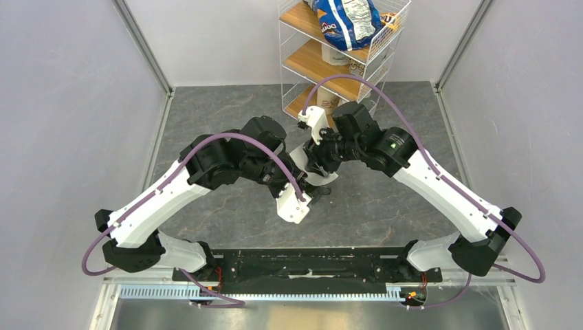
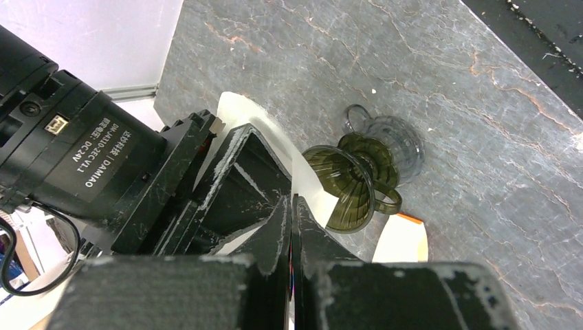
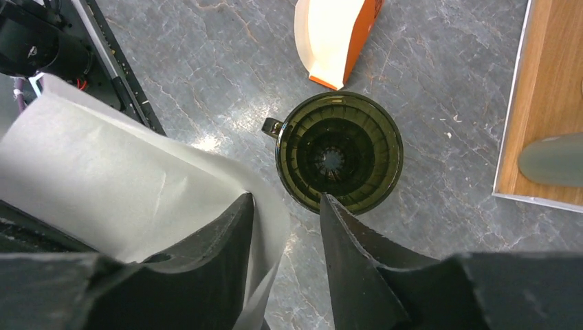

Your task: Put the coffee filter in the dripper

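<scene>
A grey marbled worktop (image 1: 227, 117) is walled in by white panels, and a white wire rack with wooden shelves (image 1: 344, 62) stands at its far edge, a blue snack bag (image 1: 344, 20) on top. Both arms reach in to meet over the middle.

The thin white paper coffee filter (image 3: 103, 179) hangs in the air between them, not yet in the dripper. The left end effector (image 2: 292, 203) is clenched on the paper, its two black fingers pressed together with the sheet's edge running into the seam. The right end effector (image 3: 285, 199) is released: its fingers stand apart, one of them lying against the paper, whose edge reaches into the gap.

Directly below that gap, the dark, olive-tinted funnel-shaped dripper (image 3: 340, 151) stands upright on a clear glass server, its round rim open and its small handle on the side nearer the filter. A flat tan packet with an orange end (image 3: 333, 34) lies just beyond the dripper's rim.
</scene>
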Robot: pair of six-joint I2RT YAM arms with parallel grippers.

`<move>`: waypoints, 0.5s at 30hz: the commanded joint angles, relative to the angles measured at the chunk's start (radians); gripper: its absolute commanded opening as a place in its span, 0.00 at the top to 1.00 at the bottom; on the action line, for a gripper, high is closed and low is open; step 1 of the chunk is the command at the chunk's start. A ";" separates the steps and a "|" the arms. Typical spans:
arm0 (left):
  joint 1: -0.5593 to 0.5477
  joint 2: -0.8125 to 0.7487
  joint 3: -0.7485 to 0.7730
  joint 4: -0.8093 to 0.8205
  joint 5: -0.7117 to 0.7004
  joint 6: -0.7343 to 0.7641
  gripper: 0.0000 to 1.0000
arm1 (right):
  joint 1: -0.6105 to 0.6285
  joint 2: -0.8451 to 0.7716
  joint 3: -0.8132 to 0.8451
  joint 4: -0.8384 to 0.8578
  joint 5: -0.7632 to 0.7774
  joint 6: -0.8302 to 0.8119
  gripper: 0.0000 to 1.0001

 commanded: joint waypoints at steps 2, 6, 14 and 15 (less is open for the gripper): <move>-0.006 -0.020 0.013 -0.018 0.061 0.039 0.98 | 0.005 -0.004 0.045 -0.006 0.067 -0.001 0.57; -0.005 -0.022 0.008 -0.032 0.074 0.045 0.98 | 0.005 -0.003 0.060 -0.009 0.092 0.017 0.61; -0.006 -0.028 -0.011 -0.036 0.078 0.071 0.98 | 0.005 -0.002 0.057 -0.008 0.152 0.043 0.77; -0.007 -0.026 -0.013 -0.036 0.075 0.073 0.98 | 0.005 -0.004 0.055 -0.008 0.152 0.043 0.80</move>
